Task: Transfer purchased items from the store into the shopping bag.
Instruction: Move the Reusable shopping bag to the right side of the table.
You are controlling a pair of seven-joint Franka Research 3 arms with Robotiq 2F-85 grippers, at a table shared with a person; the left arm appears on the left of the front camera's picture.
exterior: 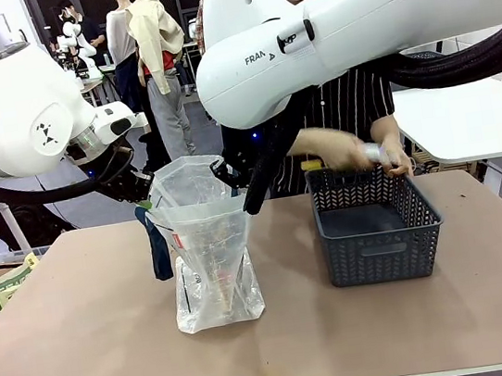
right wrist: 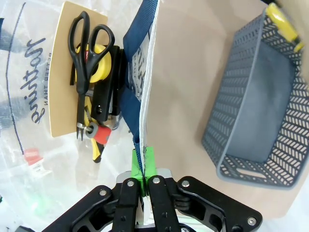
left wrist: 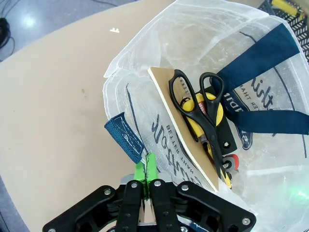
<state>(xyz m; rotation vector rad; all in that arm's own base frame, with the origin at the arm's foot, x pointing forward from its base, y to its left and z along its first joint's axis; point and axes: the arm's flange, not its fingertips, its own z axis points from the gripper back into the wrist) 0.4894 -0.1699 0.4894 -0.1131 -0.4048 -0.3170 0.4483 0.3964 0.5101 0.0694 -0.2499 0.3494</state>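
Shopping bag (exterior: 210,259) stands upright on the table (exterior: 80,305), just left of the grey mesh basket (exterior: 375,236). Left gripper (left wrist: 148,170) and right gripper (right wrist: 143,166), jaws clamped narrow, pinch opposite sides of its rim. Purchased items (left wrist: 200,113), including scissors (right wrist: 84,58) on a card (left wrist: 166,104), lie inside the bag. A person's hands (exterior: 358,149) hover over the basket.

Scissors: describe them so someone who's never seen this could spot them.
On the tan table stands a translucent bag, left of the grey basket. Inside lie packaged goods; the scissors rest on top, all black with two loop handles.
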